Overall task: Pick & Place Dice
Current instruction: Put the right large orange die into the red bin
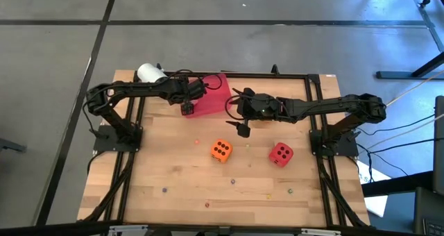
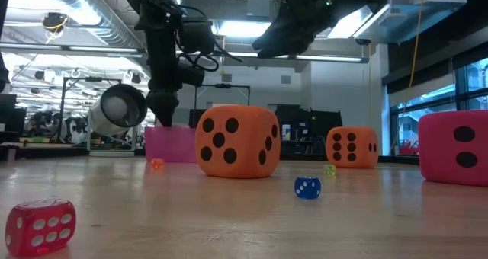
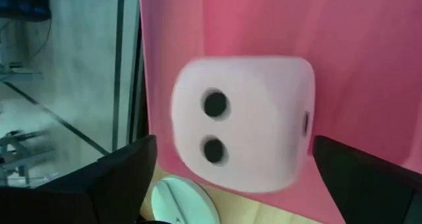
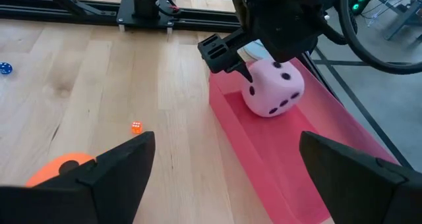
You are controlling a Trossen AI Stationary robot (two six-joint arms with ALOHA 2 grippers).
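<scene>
The pale pink die (image 3: 244,122) (image 4: 273,85) lies in the flat red tray (image 1: 216,90) at the table's far middle. My left gripper (image 3: 234,184) (image 1: 187,108) hangs over it, open, one finger on each side, and hides it from the high view. My right gripper (image 4: 237,184) (image 1: 239,114) is open, raised just right of the tray, holding nothing. One orange die (image 1: 221,150) and the red die (image 1: 281,153) rest on the wood nearer me. A second orange die (image 2: 351,146) shows only in the low view, farther back.
A white cylinder (image 1: 149,73) lies at the far left by the left arm. Tiny coloured dice are scattered over the near half, such as a red one (image 2: 40,225) and a blue one (image 2: 307,187). Black frame rails (image 1: 132,159) border the table.
</scene>
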